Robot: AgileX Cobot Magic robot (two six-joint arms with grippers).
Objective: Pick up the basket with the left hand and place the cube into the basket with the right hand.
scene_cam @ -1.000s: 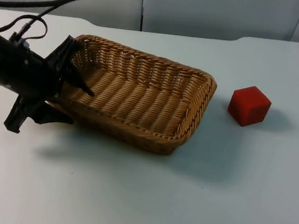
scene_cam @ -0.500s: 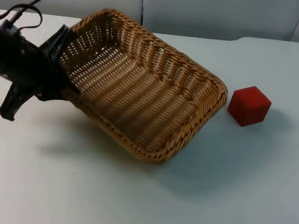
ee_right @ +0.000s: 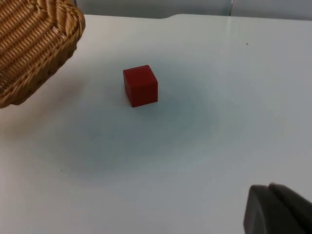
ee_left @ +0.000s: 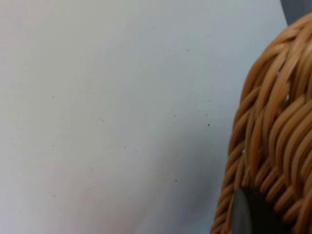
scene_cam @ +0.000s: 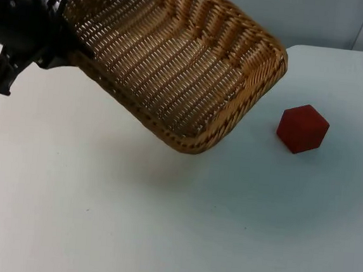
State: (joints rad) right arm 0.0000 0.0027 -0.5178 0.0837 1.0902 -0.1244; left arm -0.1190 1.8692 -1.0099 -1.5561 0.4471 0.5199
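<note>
Now aloft: wicker basket [scene_cam: 175, 59], clamped at its short end by left gripper [scene_cam: 50, 32], tilted steeply, open mouth toward the camera, far corner hanging lowest over the white table [scene_cam: 160, 236]. Long axis running from that claw down toward the red cube [scene_cam: 303, 128]. Cube on the table, just beyond the basket's low corner, apart from it, untouched. From the right wrist view: cube [ee_right: 140, 86] ahead of the right gripper [ee_right: 273, 209], well apart, basket rim [ee_right: 39, 53] off to one side; those fingers stand together. Right arm nearer the cube, likely next to reach.
</note>
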